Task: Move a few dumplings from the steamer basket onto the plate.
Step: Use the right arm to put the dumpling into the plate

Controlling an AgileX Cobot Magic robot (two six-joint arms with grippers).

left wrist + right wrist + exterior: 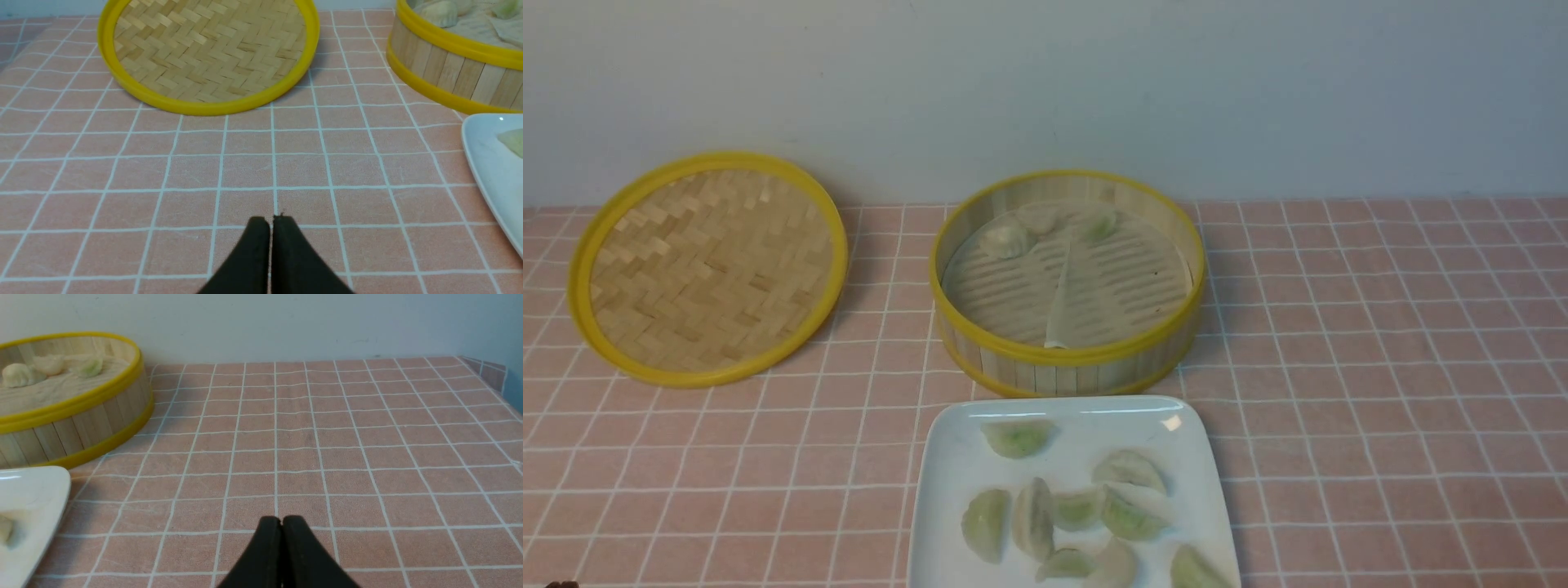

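The bamboo steamer basket (1068, 353) stands at the middle back, and three dumplings (1008, 241) lie against its far wall. The white square plate (947, 457) sits just in front of it with several dumplings (1078, 508) on it. Neither gripper shows in the front view. In the left wrist view my left gripper (270, 220) is shut and empty over bare cloth, left of the plate (486, 163) and short of the basket (449, 73). In the right wrist view my right gripper (282, 520) is shut and empty, right of the plate (32, 490) and basket (81, 424).
The flat woven lid (707, 265) with a yellow rim lies tilted at the back left; it also shows in the left wrist view (208, 53). A pink checked cloth (1380, 367) covers the table. A grey wall runs along the back, and the table's right edge (506, 392) shows.
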